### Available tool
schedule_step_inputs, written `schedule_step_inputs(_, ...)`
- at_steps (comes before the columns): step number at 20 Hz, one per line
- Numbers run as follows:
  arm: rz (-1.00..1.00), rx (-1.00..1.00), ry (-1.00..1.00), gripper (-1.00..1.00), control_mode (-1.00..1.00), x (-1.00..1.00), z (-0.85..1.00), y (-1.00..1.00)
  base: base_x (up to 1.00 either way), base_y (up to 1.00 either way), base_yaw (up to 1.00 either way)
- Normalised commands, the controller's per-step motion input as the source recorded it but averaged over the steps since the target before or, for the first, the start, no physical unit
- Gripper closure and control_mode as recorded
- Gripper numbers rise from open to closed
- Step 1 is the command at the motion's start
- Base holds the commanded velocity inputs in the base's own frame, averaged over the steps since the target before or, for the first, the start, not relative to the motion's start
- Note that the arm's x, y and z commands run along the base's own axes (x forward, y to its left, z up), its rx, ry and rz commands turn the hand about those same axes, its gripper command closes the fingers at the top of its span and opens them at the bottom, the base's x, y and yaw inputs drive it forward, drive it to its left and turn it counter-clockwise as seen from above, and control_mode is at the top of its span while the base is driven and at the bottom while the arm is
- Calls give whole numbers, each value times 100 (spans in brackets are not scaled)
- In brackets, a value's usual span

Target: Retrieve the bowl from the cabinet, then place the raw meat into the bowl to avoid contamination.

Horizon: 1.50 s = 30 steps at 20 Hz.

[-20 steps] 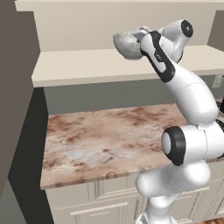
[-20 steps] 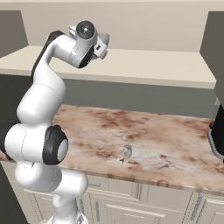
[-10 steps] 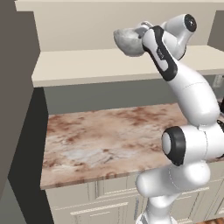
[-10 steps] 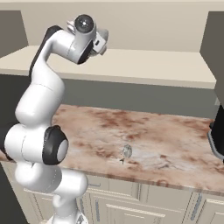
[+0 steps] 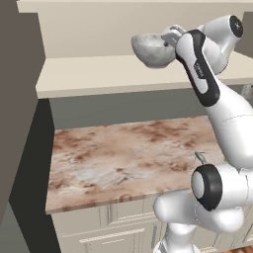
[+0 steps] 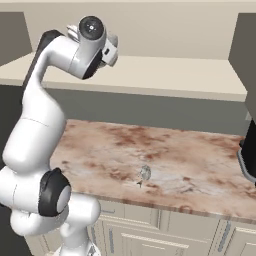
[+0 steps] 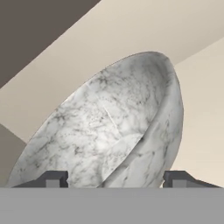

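- Bowl (image 5: pixel 153 48): round, deep, mottled grey-white stone look; raised above the beige cabinet shelf (image 5: pixel 99 76), nearly upright, only slightly tilted, no contact with the shelf apparent from the left base view.
- Gripper (image 7: pixel 116 179): fingers spread wide, one dark fingertip (image 7: pixel 52 178) against the inner wall, the other (image 7: pixel 179 178) against the outer wall; clamped on bowl across its rim, judging by the hand view.
- Position relative to gripper: directly ahead of the fingers, rim seated between them, hollow turned toward the camera, far rim up and away.
- Position relative to room: high over the reddish marble table (image 5: pixel 128 158), above the top of the beige shelf.
- Risk one: slip from a one-sided rim pinch; cause, smooth wall, heavy body hanging off to one side, any fast swing.
- Risk two: knock against the shelf edge or the dark side wall (image 5: pixel 20 99) on the way out; cause, too low or too wide a withdrawal path.
- Risk three: drop onto the table from height, with possible roll off the front edge; cause, early release or loosened hold.
- Risk four: landing tilted or upside down, useless for the meat; cause, wrist not levelled before set-down.
- Small pale item (image 6: pixel 144 173) on the table: too small to identify; possible obstacle at set-down.
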Motion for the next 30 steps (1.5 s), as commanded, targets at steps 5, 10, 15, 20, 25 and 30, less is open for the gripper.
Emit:
schedule_step_inputs(5,8,-2,-7,100,-100,-95,-4,0,0,0,0)
schedule_step_inputs(10,9,-3,-5,100,-100,-97,-9,0,0,0,0)
schedule_step_inputs(15,9,-6,-1,100,-100,-87,-25,1,0,0,0)
schedule_step_inputs(20,9,-11,0,100,-100,-64,-43,1,0,0,0)
schedule_step_inputs(25,9,-12,3,100,-100,-50,-52,1,0,0,0)
schedule_step_inputs(30,7,-12,9,100,-100,-27,-58,0,0,0,0)
